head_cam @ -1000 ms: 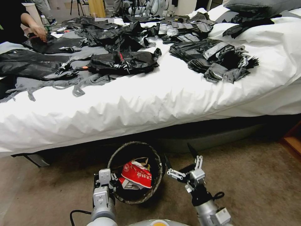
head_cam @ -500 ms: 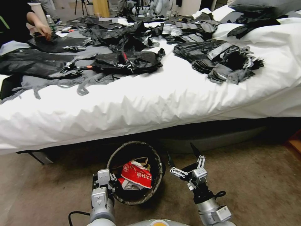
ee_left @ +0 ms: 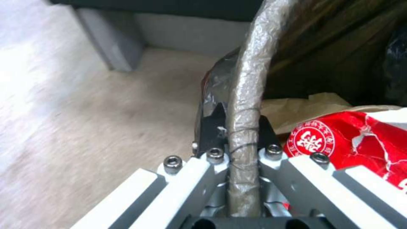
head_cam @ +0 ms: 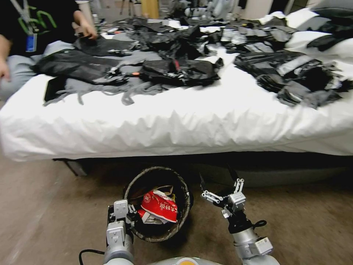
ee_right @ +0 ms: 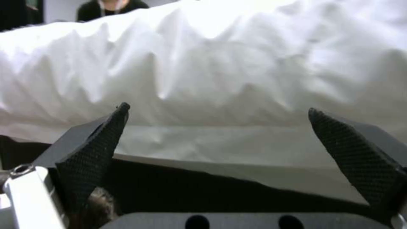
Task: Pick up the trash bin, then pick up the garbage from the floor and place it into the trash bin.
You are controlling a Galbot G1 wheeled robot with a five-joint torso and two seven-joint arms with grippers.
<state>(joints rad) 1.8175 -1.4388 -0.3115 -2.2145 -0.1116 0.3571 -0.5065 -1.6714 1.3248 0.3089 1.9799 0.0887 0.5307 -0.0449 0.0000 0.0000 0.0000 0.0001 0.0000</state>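
The trash bin, lined with a dark bag, sits low in the head view in front of the bed. My left gripper is shut on its left rim; the left wrist view shows the black fingers clamping the bag-wrapped rim. Garbage lies inside: a red-and-white wrapper on a tan paper bag. My right gripper stands open and empty just right of the bin, facing the bed's white sheet.
The bed with its white sheet spans the view, strewn with black plastic bags. A person at its far left handles the bags. A bed leg stands left of the bin. Brown floor lies open on both sides.
The whole head view has swung left, so the bed's left end and the person show more. The bin and both grippers keep their places before me.
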